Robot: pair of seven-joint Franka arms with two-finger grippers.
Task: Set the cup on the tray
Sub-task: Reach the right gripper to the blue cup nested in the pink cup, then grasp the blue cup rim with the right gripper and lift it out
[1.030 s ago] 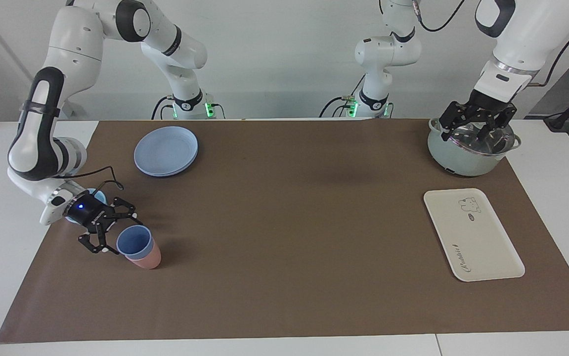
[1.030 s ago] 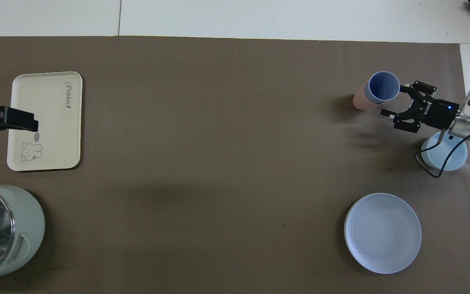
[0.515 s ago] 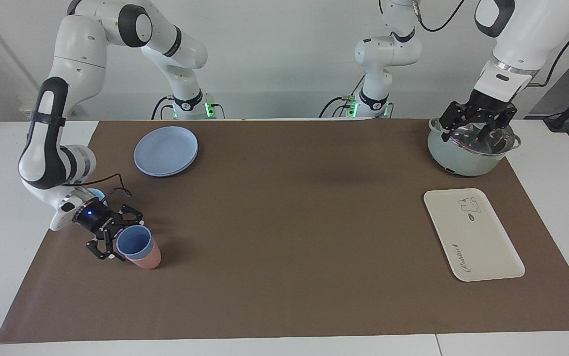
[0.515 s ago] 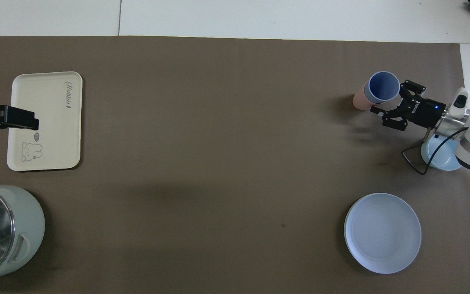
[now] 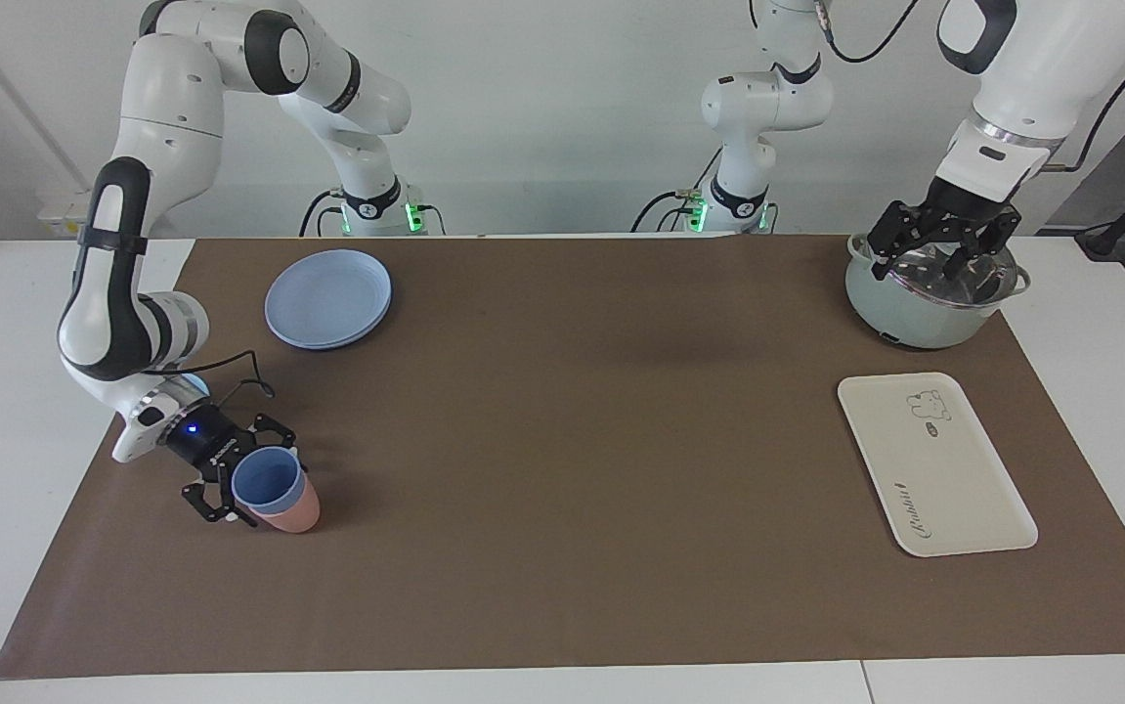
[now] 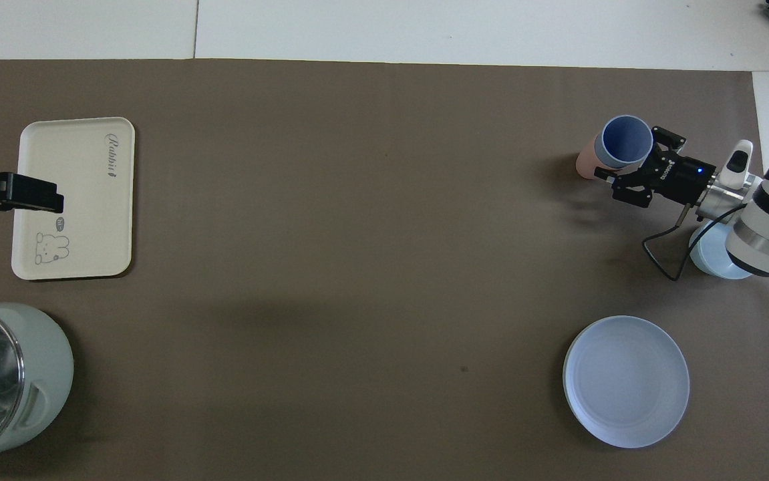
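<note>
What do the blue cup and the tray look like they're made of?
The blue cup, nested in a pink cup with the right tool at its rim, looks like matte plastic: flat colour, no glare. The tray looks like cream plastic with a soft sheen, rounded corners and printed art.

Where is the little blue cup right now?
The blue cup sits nested in a pink cup at the right arm's end of the table, farther from the robots than the blue plate, with the right gripper open around it.
</note>
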